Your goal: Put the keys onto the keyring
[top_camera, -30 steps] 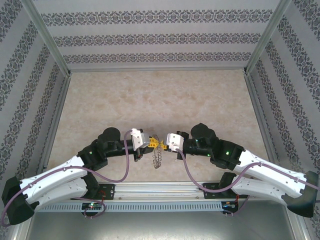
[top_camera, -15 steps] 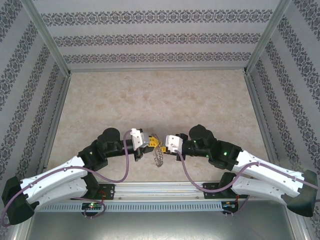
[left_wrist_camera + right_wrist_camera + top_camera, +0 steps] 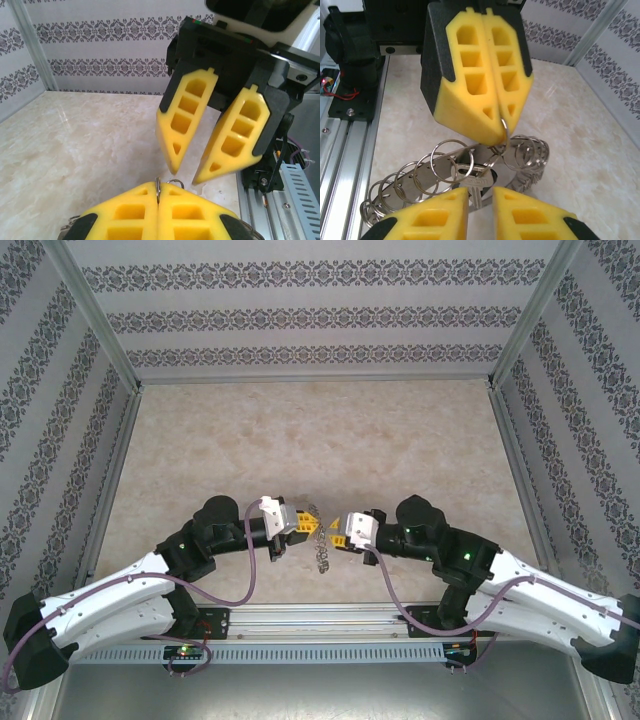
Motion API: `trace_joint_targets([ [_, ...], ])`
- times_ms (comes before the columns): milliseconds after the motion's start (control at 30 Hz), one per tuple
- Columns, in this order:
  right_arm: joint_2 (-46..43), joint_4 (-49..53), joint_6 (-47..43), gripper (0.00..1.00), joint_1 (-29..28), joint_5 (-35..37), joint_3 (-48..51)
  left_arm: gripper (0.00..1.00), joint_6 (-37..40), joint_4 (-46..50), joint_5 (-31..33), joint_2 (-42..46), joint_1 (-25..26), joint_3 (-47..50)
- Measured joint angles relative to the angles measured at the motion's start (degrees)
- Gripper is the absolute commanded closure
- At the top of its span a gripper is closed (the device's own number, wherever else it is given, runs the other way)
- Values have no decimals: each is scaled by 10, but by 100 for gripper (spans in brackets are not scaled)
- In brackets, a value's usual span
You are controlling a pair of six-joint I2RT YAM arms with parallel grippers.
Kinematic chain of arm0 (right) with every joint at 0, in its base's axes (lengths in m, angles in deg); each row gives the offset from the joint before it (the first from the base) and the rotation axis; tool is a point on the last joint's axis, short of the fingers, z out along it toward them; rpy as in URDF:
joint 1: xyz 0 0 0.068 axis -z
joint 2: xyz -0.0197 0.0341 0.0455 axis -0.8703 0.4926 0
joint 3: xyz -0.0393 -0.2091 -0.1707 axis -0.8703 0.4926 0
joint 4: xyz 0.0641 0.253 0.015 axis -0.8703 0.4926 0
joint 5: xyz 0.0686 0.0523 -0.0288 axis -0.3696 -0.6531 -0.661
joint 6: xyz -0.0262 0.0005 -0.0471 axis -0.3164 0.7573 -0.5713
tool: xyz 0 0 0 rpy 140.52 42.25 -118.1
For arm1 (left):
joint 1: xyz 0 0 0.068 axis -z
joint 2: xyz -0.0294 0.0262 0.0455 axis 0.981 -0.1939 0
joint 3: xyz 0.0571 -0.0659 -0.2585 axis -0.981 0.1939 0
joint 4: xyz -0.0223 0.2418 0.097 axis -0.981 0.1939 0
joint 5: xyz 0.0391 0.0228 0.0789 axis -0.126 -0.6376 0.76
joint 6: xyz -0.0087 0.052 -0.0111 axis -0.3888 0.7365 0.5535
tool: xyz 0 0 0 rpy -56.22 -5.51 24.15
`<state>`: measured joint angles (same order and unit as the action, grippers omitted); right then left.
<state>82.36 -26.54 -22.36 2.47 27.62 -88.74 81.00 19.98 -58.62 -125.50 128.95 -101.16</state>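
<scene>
Left gripper [image 3: 501, 131] tight on a keyring [image 3: 420, 181] loop — key [image 3: 478, 189] blade toward the slightly parted, empty right gripper [image 3: 186, 174].

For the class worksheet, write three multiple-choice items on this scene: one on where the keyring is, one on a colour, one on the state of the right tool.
1. Where is the keyring? A flat on the table; B held by the left tool; C on the wall.
2. What colour are the tool fingers? A yellow; B red; C green.
3. How is the right tool? A shut on the keyring; B shut on a cable; C open.
Answers: 1 B, a rim loop is pinched between the left tool's shut fingers. 2 A, both wrist views show yellow. 3 C, a gap separates its fingertips.
</scene>
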Motion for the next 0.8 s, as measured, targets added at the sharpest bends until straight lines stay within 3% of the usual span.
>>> trace_joint_targets([
  [800, 36, -48, 16, 79, 9, -58, -5, 100, 0, 0, -60, 9, 0, 0],
])
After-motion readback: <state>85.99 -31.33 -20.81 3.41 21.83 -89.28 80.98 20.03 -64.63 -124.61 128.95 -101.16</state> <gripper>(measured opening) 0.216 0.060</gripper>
